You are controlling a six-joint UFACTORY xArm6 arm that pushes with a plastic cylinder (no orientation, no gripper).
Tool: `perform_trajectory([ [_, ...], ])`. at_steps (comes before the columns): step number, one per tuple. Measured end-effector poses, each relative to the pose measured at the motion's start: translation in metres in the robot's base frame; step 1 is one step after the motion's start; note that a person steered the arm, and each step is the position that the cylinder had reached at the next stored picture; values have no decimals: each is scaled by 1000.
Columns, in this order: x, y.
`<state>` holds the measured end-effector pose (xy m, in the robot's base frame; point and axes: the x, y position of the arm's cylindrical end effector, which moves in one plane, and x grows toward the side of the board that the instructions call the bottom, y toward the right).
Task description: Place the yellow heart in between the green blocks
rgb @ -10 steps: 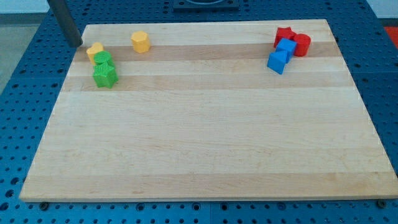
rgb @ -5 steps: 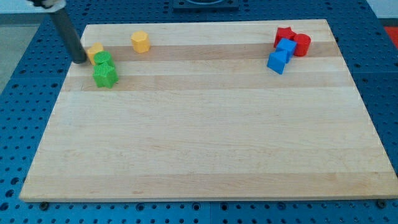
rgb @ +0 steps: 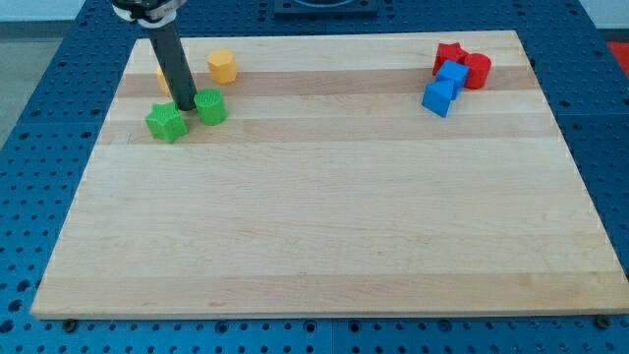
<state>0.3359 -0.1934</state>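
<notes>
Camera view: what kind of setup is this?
Likely a lab tabletop pushing rig: a wooden board on a blue perforated bench, small coloured blocks, and my tip between the two green blocks.

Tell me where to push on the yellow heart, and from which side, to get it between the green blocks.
Probably press its far edge, coming from the view's top-left. The yellow heart is mostly hidden behind the rod, up-left of the gap between the green star and green block, where my tip sits.
</notes>
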Motion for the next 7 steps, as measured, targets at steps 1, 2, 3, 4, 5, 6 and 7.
perform_trajectory([
  [1,-6,-29],
  [2,-17,-53],
  [3,-24,-68],
  [4,-49,-75],
  [5,-74,-75],
  [6,-74,-74],
  [7,-74,-57],
])
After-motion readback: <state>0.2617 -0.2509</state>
